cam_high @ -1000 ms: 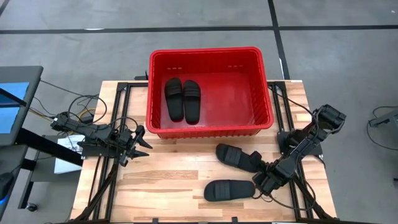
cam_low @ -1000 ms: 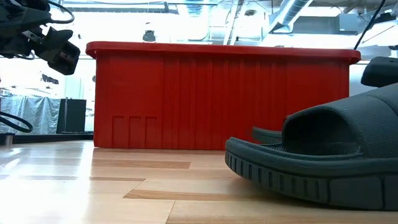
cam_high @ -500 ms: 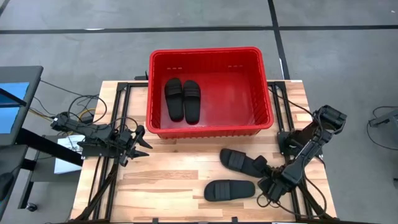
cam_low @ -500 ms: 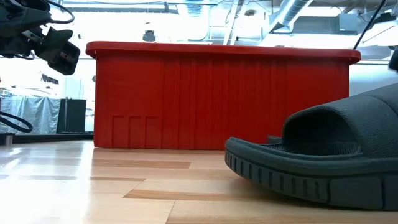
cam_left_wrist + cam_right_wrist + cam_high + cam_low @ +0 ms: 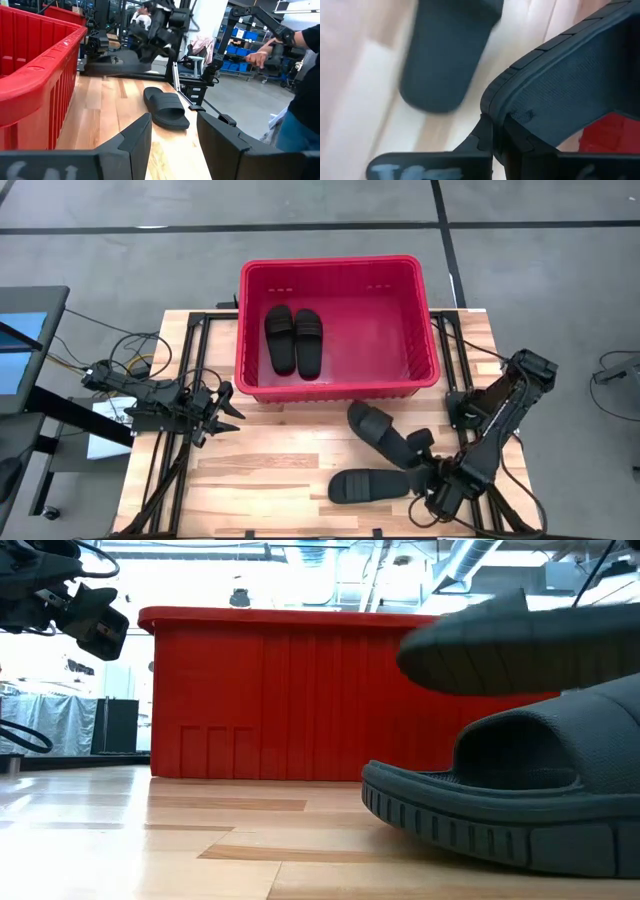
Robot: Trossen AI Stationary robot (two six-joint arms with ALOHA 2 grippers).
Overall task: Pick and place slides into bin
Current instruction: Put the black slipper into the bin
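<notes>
The red bin (image 5: pixel 338 330) stands at the table's far middle with two black slides (image 5: pixel 294 338) lying flat on its floor. A third slide (image 5: pixel 368 485) lies sole-down on the table near the front edge; it also shows in the low view (image 5: pixel 510 805) and the left wrist view (image 5: pixel 166 106). My right gripper (image 5: pixel 424 455) is shut on the fourth slide (image 5: pixel 382 432), which is in the air in front of the bin (image 5: pixel 520 645). My left gripper (image 5: pixel 228 406) is open and empty at the bin's left near corner. My right gripper pinches the slide's rim (image 5: pixel 496 116) between its two fingers, at the end nearest the table's right edge (image 5: pixel 414 448). The fingers come slanting from the table's near right. The slide is lifted clear of the table and tilted, reaching from the fingers toward the bin.
The bin's near wall (image 5: pixel 350 700) stands just beyond the lifted slide. Black frame rails (image 5: pixel 190 380) run along both sides of the table. Bare wood (image 5: pixel 270 460) lies between the two arms. In the left wrist view a person (image 5: pixel 300 80) stands beyond the table.
My right gripper has moved toward the table's near edge and risen, still shut on the slide. The slide has been lifted off the table, tilted, and now hangs clear above the third slide, which has stayed in place.
</notes>
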